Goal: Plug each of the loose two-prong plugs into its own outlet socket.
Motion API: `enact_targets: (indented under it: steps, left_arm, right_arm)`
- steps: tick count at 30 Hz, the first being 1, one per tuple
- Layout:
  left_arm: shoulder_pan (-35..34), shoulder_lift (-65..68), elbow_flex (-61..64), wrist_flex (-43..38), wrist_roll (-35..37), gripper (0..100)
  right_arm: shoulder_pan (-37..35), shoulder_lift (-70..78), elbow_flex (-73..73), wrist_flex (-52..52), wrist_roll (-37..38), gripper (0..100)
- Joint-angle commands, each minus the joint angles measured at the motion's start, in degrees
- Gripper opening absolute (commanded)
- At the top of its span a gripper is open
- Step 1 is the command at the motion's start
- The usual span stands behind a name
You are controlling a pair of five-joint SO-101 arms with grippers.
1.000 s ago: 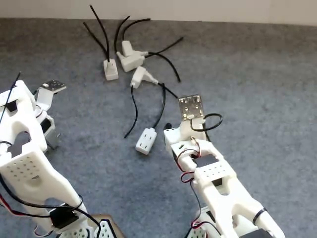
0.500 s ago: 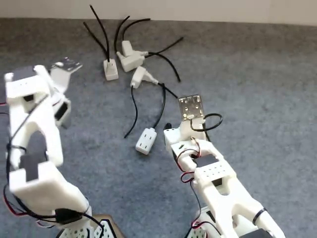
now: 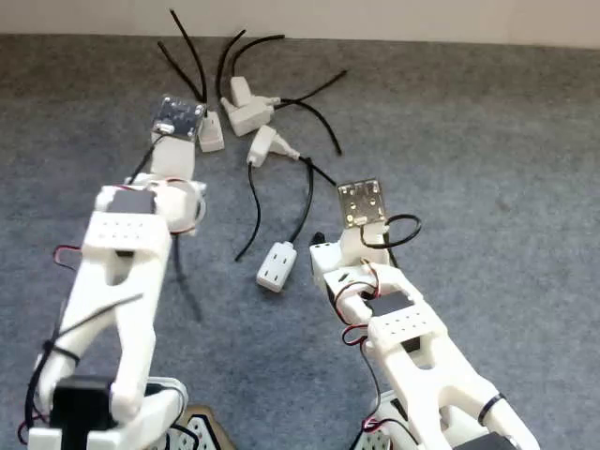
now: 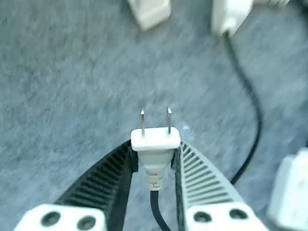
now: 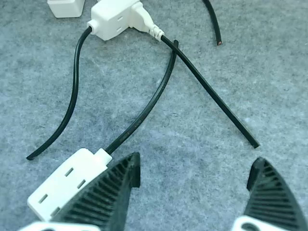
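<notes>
Two-prong plug (image 4: 155,139) was pinched in my left gripper (image 4: 155,155) well apart from the outlet socket (image 5: 65,185), my right gripper (image 5: 197,166) gaping beside it.

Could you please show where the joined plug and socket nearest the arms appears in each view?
High view: joined pair mid-table, beyond the loose socket.
Left wrist view: pair cropped, beyond the held plug.
Right wrist view: pair beyond the tool.
Shared landmark: its curving black cord.
</notes>
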Motion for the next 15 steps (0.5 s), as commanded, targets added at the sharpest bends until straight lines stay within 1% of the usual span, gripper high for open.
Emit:
enact_targets:
  steps: [1, 6, 8, 11, 15]
  left_arm:
    - [8.04, -6.90, 2.51, -8.62, 6.68, 1]
    - [14.46, -11.12, 6.55, -18.73, 6.95, 1]
    - [17.10, -13.14, 9.45, -23.56, 6.95, 1]
    - [20.70, -17.71, 15.34, -32.44, 6.95, 1]
    - [22.64, -25.71, 24.84, -44.92, 7.03, 1]
  right_arm:
    - [0.75, -1.45, -0.75, -1.01, 0.70, 35.0]
    - [1.89, -2.07, -1.54, -0.66, 0.70, 35.0]
    - [3.38, -1.80, -4.09, 2.42, 0.70, 35.0]
    - [6.20, -1.54, -9.63, 9.80, 0.44, 35.0]
    - [8.66, -1.71, -14.37, 15.60, 0.44, 34.9]
